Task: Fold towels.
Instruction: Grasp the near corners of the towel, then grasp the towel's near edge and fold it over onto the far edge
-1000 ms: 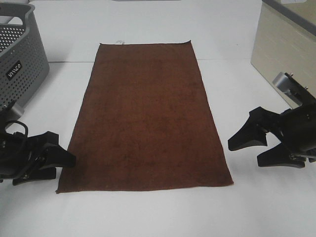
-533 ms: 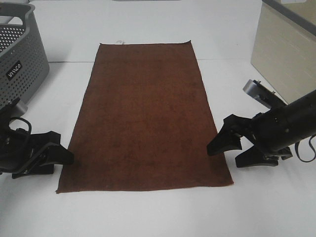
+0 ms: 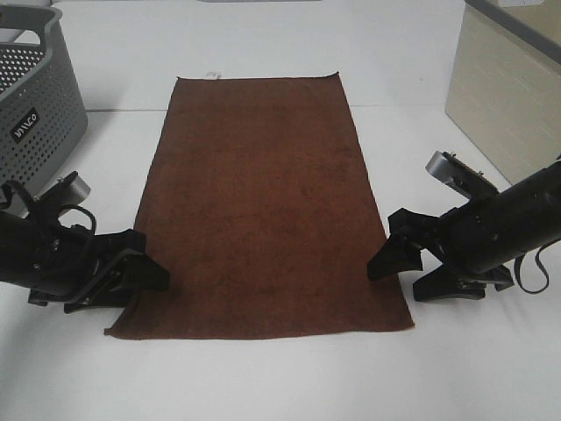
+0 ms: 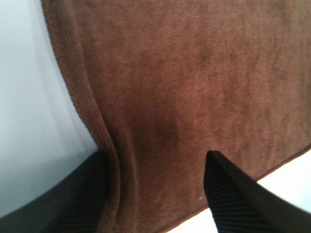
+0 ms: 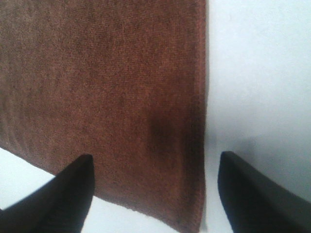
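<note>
Your dark brown rectangular terry towel [image 3: 263, 202] lies flat, lengthwise, in the middle of the white table [image 3: 263, 386]. Your left gripper [image 3: 147, 292] and right gripper [image 3: 394, 282] sit wide open, each straddling a long edge close to the near corners.

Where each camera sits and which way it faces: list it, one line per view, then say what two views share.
Exterior high: mounted above the table's near end, looking down and forward at the towel and basket; the left claw and right claw both show.
Left wrist: on the left arm, looking past its open fingers at one long towel edge.
Right wrist: on the right arm, looking past its open fingers at the opposite edge.
Shared: both wrist views show the same towel.
</note>
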Controlling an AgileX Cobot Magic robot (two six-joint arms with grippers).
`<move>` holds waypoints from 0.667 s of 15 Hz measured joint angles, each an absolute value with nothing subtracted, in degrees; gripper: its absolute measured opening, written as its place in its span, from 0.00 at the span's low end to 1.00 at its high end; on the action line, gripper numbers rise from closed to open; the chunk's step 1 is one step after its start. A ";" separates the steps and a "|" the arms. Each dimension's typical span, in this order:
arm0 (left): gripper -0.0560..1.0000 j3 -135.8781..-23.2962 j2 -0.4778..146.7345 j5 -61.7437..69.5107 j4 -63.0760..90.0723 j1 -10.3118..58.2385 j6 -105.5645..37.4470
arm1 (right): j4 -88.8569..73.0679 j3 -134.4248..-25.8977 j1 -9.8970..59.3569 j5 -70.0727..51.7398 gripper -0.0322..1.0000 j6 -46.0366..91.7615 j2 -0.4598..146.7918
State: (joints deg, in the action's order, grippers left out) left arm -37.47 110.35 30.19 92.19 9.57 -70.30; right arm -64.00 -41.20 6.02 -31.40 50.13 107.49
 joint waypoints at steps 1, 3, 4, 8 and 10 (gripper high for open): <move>0.59 -38.27 111.73 31.57 92.59 10.03 -68.93 | -65.15 -41.37 6.07 -32.66 0.66 50.94 108.52; 0.51 -39.48 113.39 33.23 93.16 10.03 -68.07 | -67.04 -41.71 8.48 -34.78 0.57 52.71 110.47; 0.46 -39.65 113.73 33.17 93.11 10.03 -67.95 | -67.67 -41.71 9.80 -34.09 0.53 52.54 110.58; 0.07 -39.88 114.48 32.72 91.73 10.03 -67.95 | -68.30 -41.71 10.43 -30.25 0.09 48.93 111.33; 0.06 -39.88 114.48 33.17 90.30 10.03 -67.32 | -68.12 -41.71 10.43 -30.02 0.03 48.13 111.33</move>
